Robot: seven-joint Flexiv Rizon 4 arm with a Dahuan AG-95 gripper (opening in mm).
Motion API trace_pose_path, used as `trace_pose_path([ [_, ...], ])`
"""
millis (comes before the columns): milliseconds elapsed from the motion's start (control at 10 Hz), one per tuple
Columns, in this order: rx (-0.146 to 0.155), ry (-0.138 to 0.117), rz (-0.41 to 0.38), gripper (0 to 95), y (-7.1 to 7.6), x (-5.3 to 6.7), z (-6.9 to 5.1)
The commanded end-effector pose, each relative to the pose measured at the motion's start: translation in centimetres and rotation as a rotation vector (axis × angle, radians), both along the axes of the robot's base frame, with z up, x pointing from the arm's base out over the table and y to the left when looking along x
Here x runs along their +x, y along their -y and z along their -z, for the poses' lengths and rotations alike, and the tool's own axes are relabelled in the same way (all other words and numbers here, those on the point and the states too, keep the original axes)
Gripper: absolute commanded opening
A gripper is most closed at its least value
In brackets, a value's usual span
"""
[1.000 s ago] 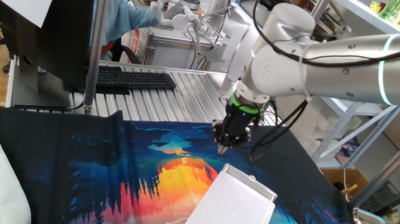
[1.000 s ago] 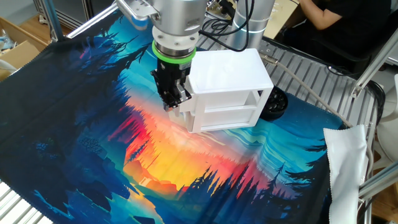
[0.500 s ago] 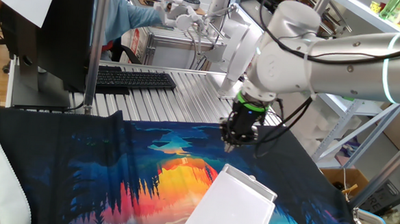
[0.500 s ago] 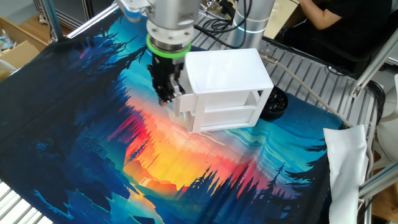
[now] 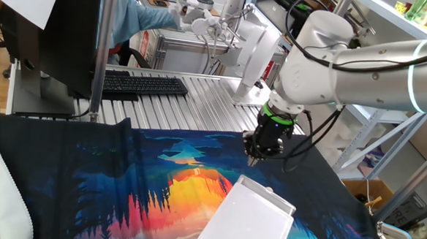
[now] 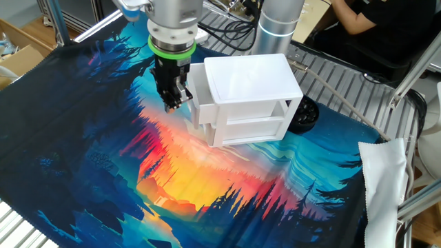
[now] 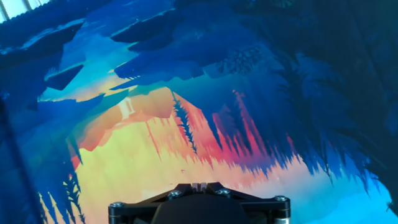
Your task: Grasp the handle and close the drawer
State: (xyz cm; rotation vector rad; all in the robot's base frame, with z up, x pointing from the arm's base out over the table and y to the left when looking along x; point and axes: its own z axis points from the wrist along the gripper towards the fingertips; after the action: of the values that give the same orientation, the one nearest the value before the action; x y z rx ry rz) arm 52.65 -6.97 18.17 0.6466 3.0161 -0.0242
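The white box (image 6: 251, 83) stands on the colourful cloth; it also shows low in one fixed view (image 5: 256, 217). The drawer front (image 6: 200, 103) is on the box's left end and sticks out from it, partly open. The handle is too small to make out. My gripper (image 6: 172, 105) hangs just left of that end, apart from it, black fingers pointing down well above the cloth. In one fixed view the gripper (image 5: 254, 160) is above and behind the box. The hand view shows my fingertips (image 7: 199, 185) together with nothing between them, and only cloth beyond.
The printed cloth (image 6: 172, 179) covers the table. A black round object (image 6: 303, 116) lies behind the box. A white rag (image 6: 382, 172) hangs at the right edge. A keyboard (image 5: 142, 84), a monitor (image 5: 50, 30) and a person (image 5: 142, 17) are at the back.
My gripper has drawn away from the drawer front, leftward in the other fixed view, and no longer touches it. The box has not moved.
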Motion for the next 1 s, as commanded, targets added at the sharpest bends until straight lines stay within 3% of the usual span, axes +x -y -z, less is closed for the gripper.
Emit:
trace_pose_path([
  [100, -0.001, 0.001, -0.009, 0.0, 0.47, -0.17, 0.06],
  [500, -0.004, -0.006, -0.001, 0.0, 1.24, -0.73, 0.09],
  [1000, -0.006, -0.01, 0.01, 0.0, 1.15, -0.81, 0.07],
])
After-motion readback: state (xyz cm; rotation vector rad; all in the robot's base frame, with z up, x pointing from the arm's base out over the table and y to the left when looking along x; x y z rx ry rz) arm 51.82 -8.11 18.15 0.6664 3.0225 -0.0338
